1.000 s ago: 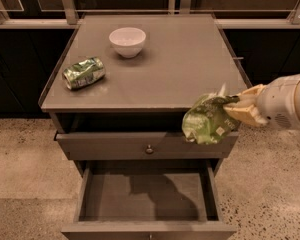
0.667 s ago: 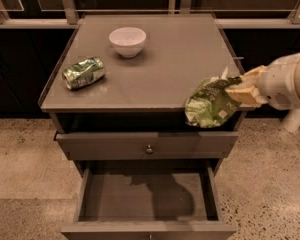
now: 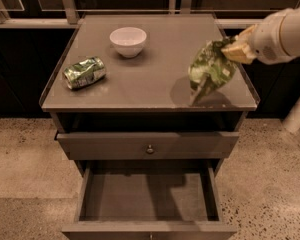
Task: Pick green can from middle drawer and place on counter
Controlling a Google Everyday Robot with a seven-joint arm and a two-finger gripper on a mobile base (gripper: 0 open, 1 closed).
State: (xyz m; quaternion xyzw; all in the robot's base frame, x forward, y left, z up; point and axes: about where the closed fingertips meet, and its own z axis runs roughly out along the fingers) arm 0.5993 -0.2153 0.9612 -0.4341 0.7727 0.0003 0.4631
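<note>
My gripper [image 3: 236,48] reaches in from the right, shut on the top of a crumpled green-and-white foil packet. The packet hangs over the right part of the counter [image 3: 150,79], its lower tip at or just above the surface and casting a shadow there. The middle drawer [image 3: 147,196] stands pulled open below, its floor bare.
A white bowl [image 3: 128,41] stands at the back middle of the counter. A smaller green can [image 3: 84,73] lies at the left. The drawer above, with a round knob [image 3: 150,149], is closed. Speckled floor surrounds the cabinet.
My gripper has carried the green packet up and back, from in front of the cabinet's right corner to over the right part of the counter.
</note>
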